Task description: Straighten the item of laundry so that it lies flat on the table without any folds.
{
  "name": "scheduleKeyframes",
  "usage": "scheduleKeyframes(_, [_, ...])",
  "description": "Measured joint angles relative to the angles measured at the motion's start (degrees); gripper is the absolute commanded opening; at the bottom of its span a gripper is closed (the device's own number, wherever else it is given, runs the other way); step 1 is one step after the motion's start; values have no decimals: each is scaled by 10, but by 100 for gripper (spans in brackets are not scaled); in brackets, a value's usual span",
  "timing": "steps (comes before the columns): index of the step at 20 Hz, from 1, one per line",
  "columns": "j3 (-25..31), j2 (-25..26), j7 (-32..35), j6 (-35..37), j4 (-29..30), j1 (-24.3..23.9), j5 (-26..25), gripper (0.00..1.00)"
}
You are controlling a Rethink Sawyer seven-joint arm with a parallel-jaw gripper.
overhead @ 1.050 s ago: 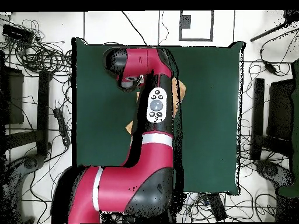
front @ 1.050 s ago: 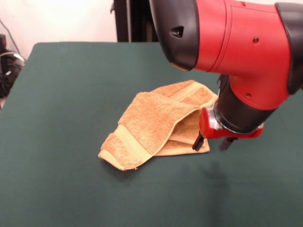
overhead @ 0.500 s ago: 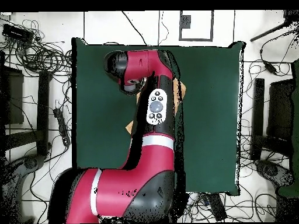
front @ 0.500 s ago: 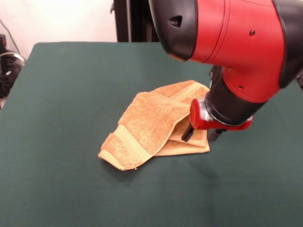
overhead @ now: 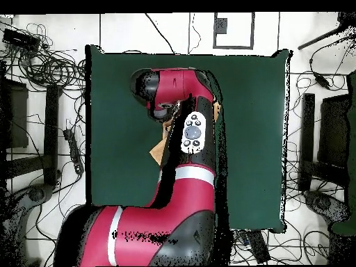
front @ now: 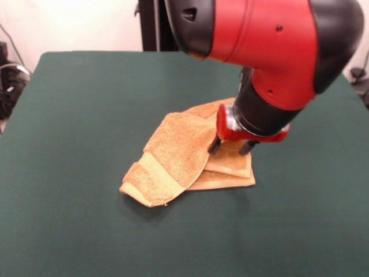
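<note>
Orange-tan towel (front: 184,158) lies folded on the table (front: 75,115), pincer (front: 232,147) spread apart over it

Our arm (front: 271,52) bends down from above, wrist pointing at the surface, and our gripper (front: 230,147) hangs low with its two dark fingers (front: 214,144) spread apart.

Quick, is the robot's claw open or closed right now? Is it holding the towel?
Gripper: open, jaws spread apart with their tips just above the folded towel; not holding it yet.
</note>
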Motion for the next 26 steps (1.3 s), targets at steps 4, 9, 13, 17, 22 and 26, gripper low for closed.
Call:
scheduleKeyframes(4, [1, -13, 0, -33, 36, -6, 0, 100])
scheduleKeyframes(9, [4, -31, 0, -89, 85, -16, 3, 100])
scheduleKeyframes(13, [4, -37, 0, -116, 103, -17, 6, 100])
scheduleKeyframes(17, [4, -37, 0, -121, 106, -16, 6, 100])
scheduleKeyframes(22, [4, -37, 0, -121, 108, -15, 6, 100])
scheduleKeyframes(26, [4, -37, 0, -121, 108, -15, 6, 100])
